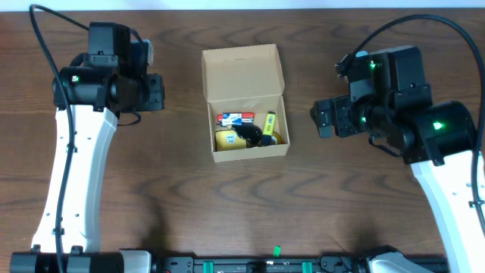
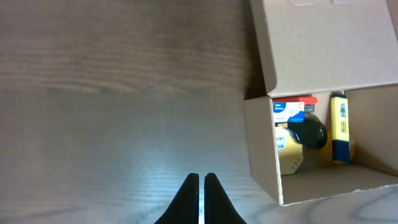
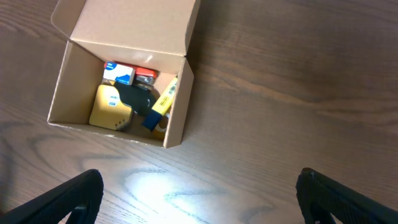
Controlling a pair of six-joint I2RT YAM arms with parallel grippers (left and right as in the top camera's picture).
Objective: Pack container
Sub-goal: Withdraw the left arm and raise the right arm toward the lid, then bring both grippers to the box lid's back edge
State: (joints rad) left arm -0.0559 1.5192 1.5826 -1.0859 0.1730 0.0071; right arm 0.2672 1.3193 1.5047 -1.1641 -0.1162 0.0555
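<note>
The container (image 1: pixel 282 121) is a tan cardboard box in the middle of the table, its flap lid (image 1: pixel 241 70) folded back. Inside lie a yellow square box (image 1: pixel 225 139), a black rounded item (image 1: pixel 250 135), a red and white pack (image 1: pixel 235 118) and a yellow marker (image 1: pixel 269 127). The left wrist view shows the container (image 2: pixel 262 146) at right, with my left gripper (image 2: pixel 201 178) shut on nothing over bare wood to its left. In the right wrist view the container (image 3: pixel 73 78) sits upper left; my right gripper (image 3: pixel 202 186) is open wide, empty, beside it.
The dark wooden table (image 1: pixel 364 205) surrounds the box. The left arm (image 1: pixel 79 174) runs down the left side and the right arm (image 1: pixel 447 182) down the right. A black rail (image 1: pixel 250 265) lies along the front edge.
</note>
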